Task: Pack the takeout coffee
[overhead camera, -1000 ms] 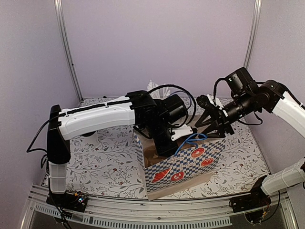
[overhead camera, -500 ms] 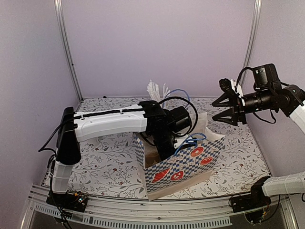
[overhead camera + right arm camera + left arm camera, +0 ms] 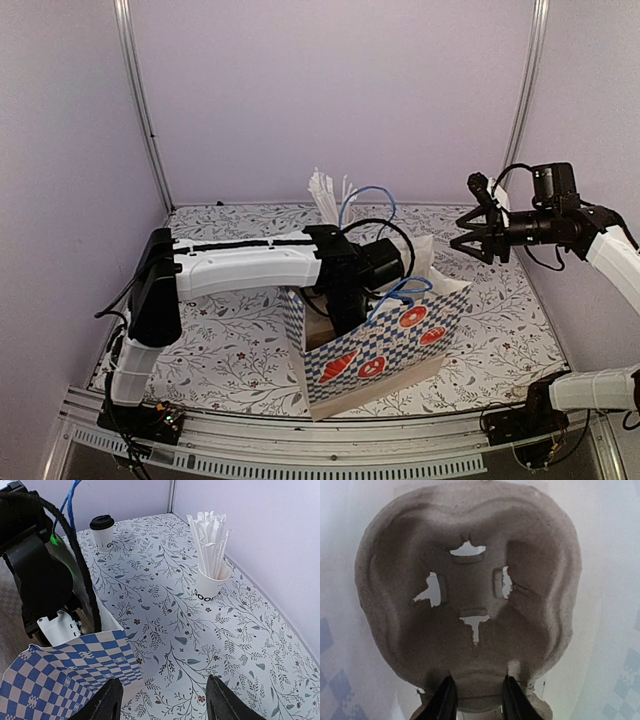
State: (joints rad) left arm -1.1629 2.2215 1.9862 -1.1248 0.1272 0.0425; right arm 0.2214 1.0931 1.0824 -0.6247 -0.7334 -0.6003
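Your left gripper (image 3: 477, 687) is clenching the narrow middle of the pulp carrier (image 3: 470, 595), which is sitting down inside the checkered bag (image 3: 385, 345). Your right gripper (image 3: 162, 690) is hanging released above the table (image 3: 165, 625). The coffee cup (image 3: 102, 530) is standing upright on the table outside the bag, lid on, well apart from the cup of straws (image 3: 211, 582).

**Table surface and the items standing on it**

A table (image 3: 230, 340) covered in a white floral-print sheet carries three items. A blue-and-white checked paper bag (image 3: 375, 350) stands upright near the front edge. Behind it, well apart from each other, stand the lidded takeout coffee (image 3: 103, 531) and a white cup of straws (image 3: 211, 587), the latter near the wall.
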